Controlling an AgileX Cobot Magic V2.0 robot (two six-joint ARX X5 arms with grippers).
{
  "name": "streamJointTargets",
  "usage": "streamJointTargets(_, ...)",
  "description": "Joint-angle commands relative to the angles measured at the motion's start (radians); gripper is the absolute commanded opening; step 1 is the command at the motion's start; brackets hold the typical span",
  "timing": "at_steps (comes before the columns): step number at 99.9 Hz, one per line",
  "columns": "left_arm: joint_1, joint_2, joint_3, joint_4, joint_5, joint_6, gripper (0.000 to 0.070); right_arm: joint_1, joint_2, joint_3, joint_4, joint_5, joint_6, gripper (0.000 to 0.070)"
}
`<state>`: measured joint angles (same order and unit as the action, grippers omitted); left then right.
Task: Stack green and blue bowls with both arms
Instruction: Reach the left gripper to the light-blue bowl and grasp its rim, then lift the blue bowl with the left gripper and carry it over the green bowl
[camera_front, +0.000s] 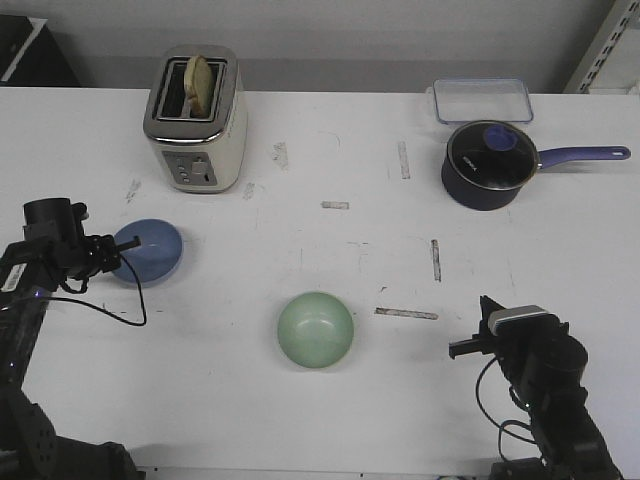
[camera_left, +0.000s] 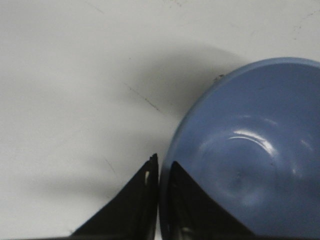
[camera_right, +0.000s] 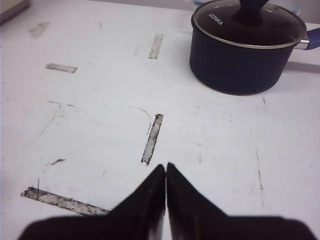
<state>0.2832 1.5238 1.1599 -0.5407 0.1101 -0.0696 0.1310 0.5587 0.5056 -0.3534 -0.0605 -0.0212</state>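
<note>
The periwinkle blue bowl (camera_front: 150, 250) sits on the white table at the left. My left gripper (camera_front: 128, 243) is shut on its near-left rim. In the left wrist view one finger is outside the blue bowl (camera_left: 250, 150) and the other inside, with the left gripper (camera_left: 162, 166) pinching the wall. The pale mint green bowl (camera_front: 315, 328) sits upright and alone at the table's front centre. My right gripper (camera_front: 458, 349) is at the front right, well apart from the green bowl. The right gripper (camera_right: 166, 167) is shut and empty above bare table.
A cream toaster (camera_front: 195, 120) with toast stands at the back left. A dark navy lidded saucepan (camera_front: 487, 163) stands at the back right, also in the right wrist view (camera_right: 240, 50). A clear lidded container (camera_front: 482, 100) lies behind it. Worn tape marks dot the table.
</note>
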Motion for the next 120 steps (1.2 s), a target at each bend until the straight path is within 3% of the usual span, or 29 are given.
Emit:
streamJointTargets(1, -0.003, -0.002, 0.069, -0.008, 0.013, -0.003, 0.0000, 0.002, 0.006, 0.010, 0.009, -0.003, 0.005, 0.0000)
streamJointTargets(36, -0.135, -0.110, 0.348, -0.250, 0.137, -0.030, 0.0000, 0.002, 0.006, 0.010, 0.009, -0.003, 0.005, 0.0000)
streamJointTargets(74, -0.590, -0.177, 0.329, -0.409, 0.149, 0.003, 0.0000, 0.002, 0.006, 0.010, 0.009, -0.003, 0.005, 0.0000)
streamJointTargets(95, -0.787, -0.132, 0.219, -0.338, 0.149, 0.005, 0.0000, 0.002, 0.006, 0.010, 0.008, -0.003, 0.005, 0.0000)
streamJointTargets(120, -0.877, -0.057, 0.154, -0.169, 0.149, -0.003, 0.0000, 0.002, 0.006, 0.010, 0.009, -0.003, 0.005, 0.0000)
